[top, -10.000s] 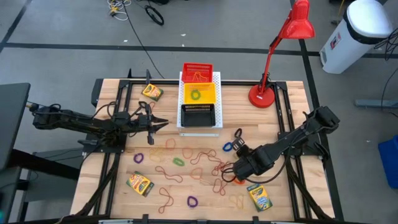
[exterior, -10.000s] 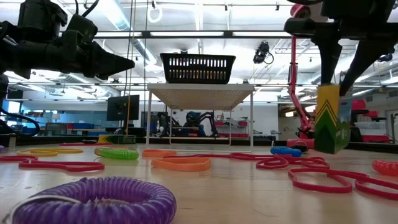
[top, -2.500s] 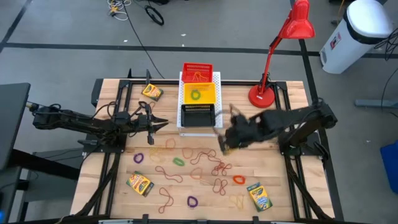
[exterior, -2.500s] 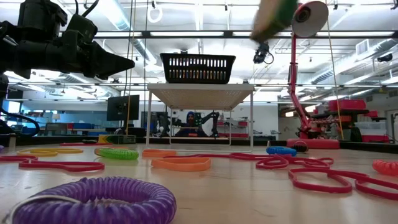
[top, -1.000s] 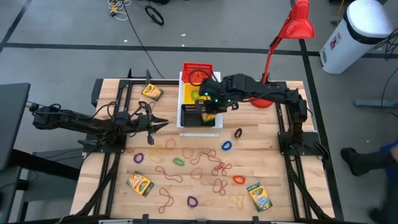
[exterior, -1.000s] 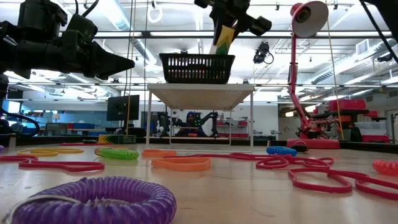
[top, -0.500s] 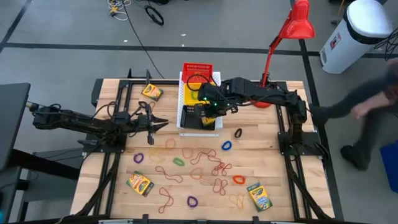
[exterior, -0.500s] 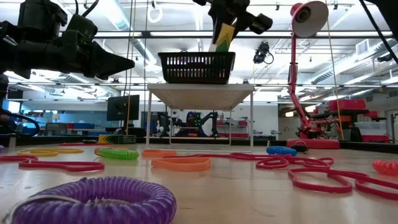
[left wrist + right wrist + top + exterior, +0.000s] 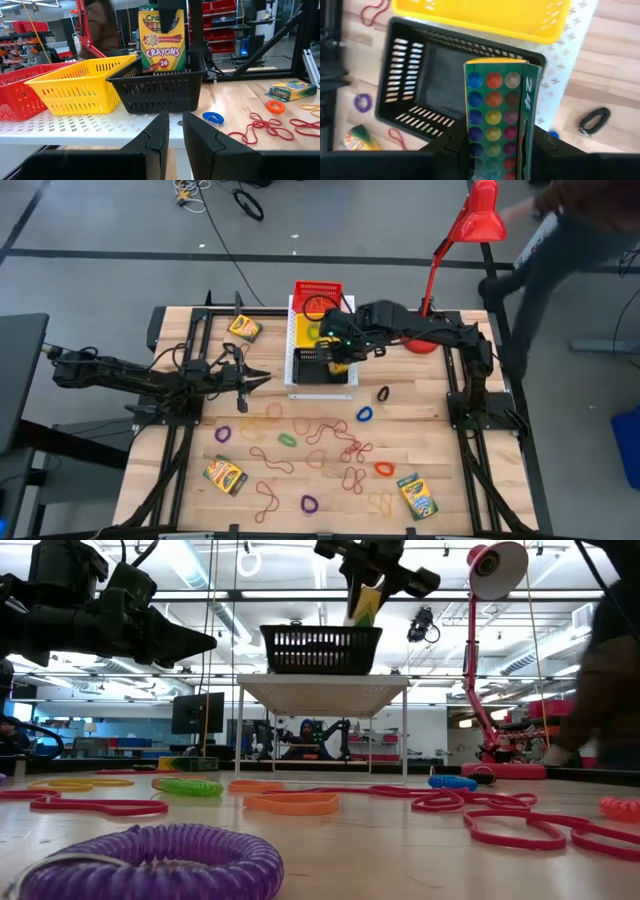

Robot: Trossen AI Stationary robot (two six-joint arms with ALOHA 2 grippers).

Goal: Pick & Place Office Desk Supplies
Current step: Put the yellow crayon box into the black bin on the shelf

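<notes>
My right gripper [image 9: 337, 352] is shut on a yellow-and-green crayon box [image 9: 161, 37] over the black basket [image 9: 320, 366], which stands on the white perforated board. My left gripper [image 9: 258, 378] waits slightly open above the table's left half, pointing at the baskets. Three more crayon boxes lie flat on the table: one far left [image 9: 244, 328], one near left [image 9: 225, 475], one near right [image 9: 417, 495]. Reddish rubber bands [image 9: 322, 446] and small loops in blue [image 9: 366, 414], black [image 9: 383, 393], purple [image 9: 222, 434], green [image 9: 287, 439] and orange [image 9: 384, 468] lie on the wood. My right gripper holds the crayon box by its upper end [image 9: 495, 145], pinched between the two fingers [image 9: 451, 148], which come from above and point down. The box hangs nearly upright below them. Its lower end [image 9: 161, 66] dips behind the black basket's rim; whether it touches the bottom is hidden.
Behind the black basket on the board stand a yellow basket [image 9: 318, 330] with a green loop in it and a red basket [image 9: 317, 293]. A red desk lamp [image 9: 440, 275] stands at the far right corner. A person [image 9: 560, 230] moves beyond the table's right side.
My right gripper has moved up from low over the table's near right to over the black basket with the crayon box. A person has walked past the table's right side toward the far end.
</notes>
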